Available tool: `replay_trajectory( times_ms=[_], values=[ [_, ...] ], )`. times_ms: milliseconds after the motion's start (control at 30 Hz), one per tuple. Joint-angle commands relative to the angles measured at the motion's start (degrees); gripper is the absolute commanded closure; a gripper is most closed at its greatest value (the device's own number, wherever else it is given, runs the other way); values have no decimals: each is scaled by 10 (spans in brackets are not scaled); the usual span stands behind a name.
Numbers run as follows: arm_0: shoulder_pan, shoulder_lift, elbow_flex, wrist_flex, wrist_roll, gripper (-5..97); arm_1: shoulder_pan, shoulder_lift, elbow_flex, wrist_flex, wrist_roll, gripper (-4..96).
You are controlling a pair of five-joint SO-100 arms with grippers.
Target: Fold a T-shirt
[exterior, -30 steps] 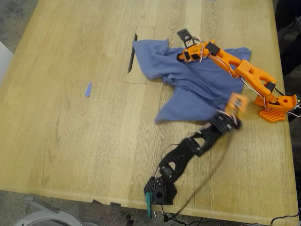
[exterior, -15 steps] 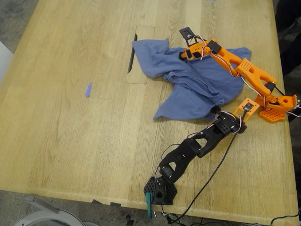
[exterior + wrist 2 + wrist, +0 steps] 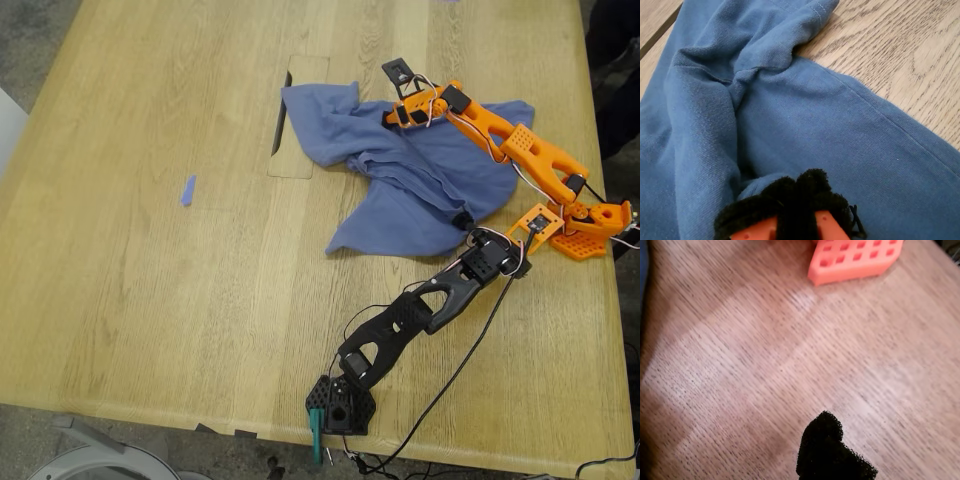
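Note:
The blue T-shirt (image 3: 420, 180) lies crumpled and partly spread on the wooden table, toward the exterior view's upper right. My second gripper (image 3: 392, 112), on the orange arm, rests on the shirt's upper part. Its black foam pads (image 3: 795, 200) are shut on a bunched fold of the T-shirt (image 3: 805, 115). My first gripper (image 3: 520, 235), on the black arm, hangs just off the shirt's lower right corner, beside the orange arm's base (image 3: 585, 230). It is open and holds nothing. One black pad (image 3: 827, 450) shows over bare wood, with the orange base (image 3: 855, 257) ahead.
A dark slot and a rectangular inlay panel (image 3: 285, 110) sit in the table beside the shirt's left sleeve. A small blue tape scrap (image 3: 188, 190) lies at the exterior view's left. The black arm's base (image 3: 340, 405) stands at the near table edge, with cables trailing to its right.
My first gripper has swung away from the shirt's lower right corner toward the orange base at the exterior view's right. My second gripper shifted slightly with its fold; the shirt barely moved.

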Motion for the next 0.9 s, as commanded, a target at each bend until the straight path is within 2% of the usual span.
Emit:
replay_trajectory(
  times_ms=[0,367,600,667,733,800,867],
  values=[
    [-25,11,-56,1,19,16,-3,45,-33,3,0,914],
    [-121,-65,-109,11,84,-43,-11,50,-33,11,2,914],
    [-161,-144,-183,15,97,-46,-15,52,-33,14,3,914],
    [-168,-196,-260,40,105,-44,-18,53,-33,14,4,914],
    [-178,-286,-407,90,122,-44,-19,53,-33,14,4,914],
    [-195,-399,-587,136,161,-46,-22,53,-33,14,4,914],
    [-208,-420,-600,154,177,-54,-23,53,-33,15,4,914]
  ],
)
